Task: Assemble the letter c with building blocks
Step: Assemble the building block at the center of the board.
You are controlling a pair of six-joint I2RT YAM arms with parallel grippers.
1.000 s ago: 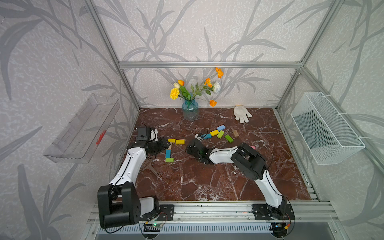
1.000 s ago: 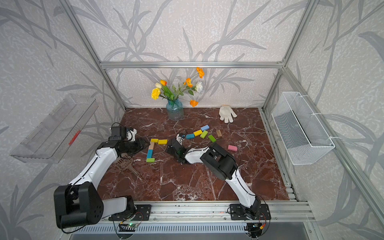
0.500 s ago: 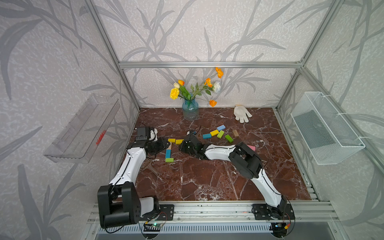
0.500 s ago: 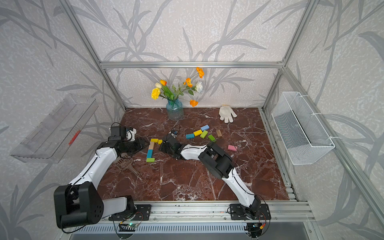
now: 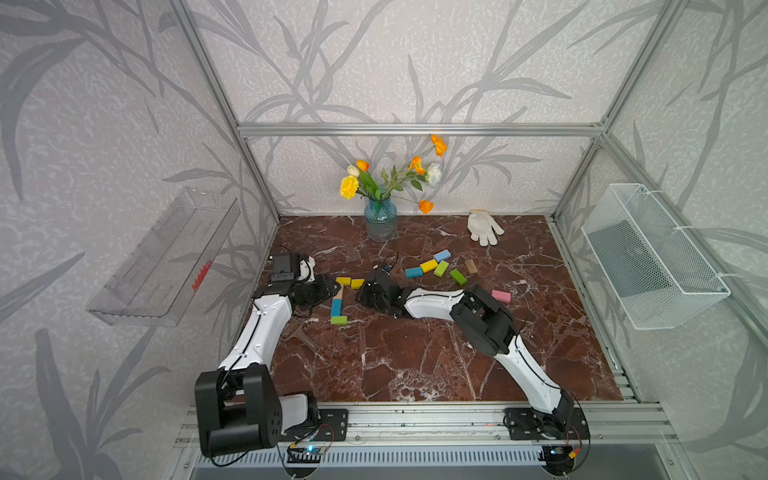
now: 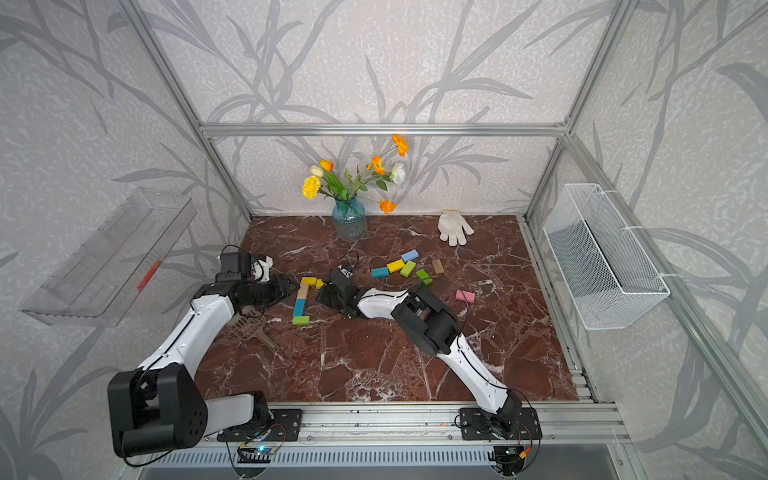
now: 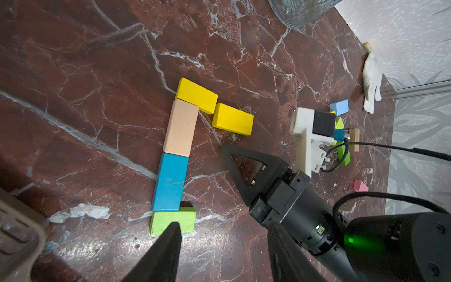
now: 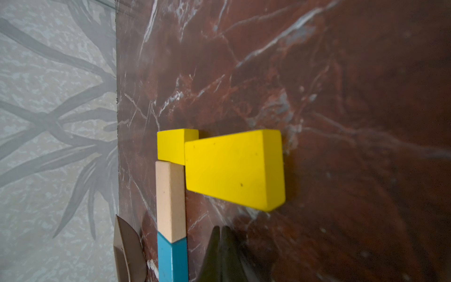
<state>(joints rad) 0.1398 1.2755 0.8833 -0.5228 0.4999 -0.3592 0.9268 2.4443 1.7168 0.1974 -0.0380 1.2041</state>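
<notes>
Just short of the skewed yellow block (image 8: 234,168), poised with right gripper (image 8: 220,232) pressed shut and empty, left gripper (image 5: 328,291) spread and empty left of the half-built letter c (image 7: 169,182). Seemingly squaring its far arm; next, nudge that block flush with its yellow neighbour (image 7: 196,95).

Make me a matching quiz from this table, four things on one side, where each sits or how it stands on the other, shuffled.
1 tan block
2 pink block
3 glove
4 right hand

A shut, beside the end yellow block
B by the back wall
C alone, apart from every other block
D in the line, touching the blue block

Pairs: 1-D, 2-C, 3-B, 4-A
</notes>
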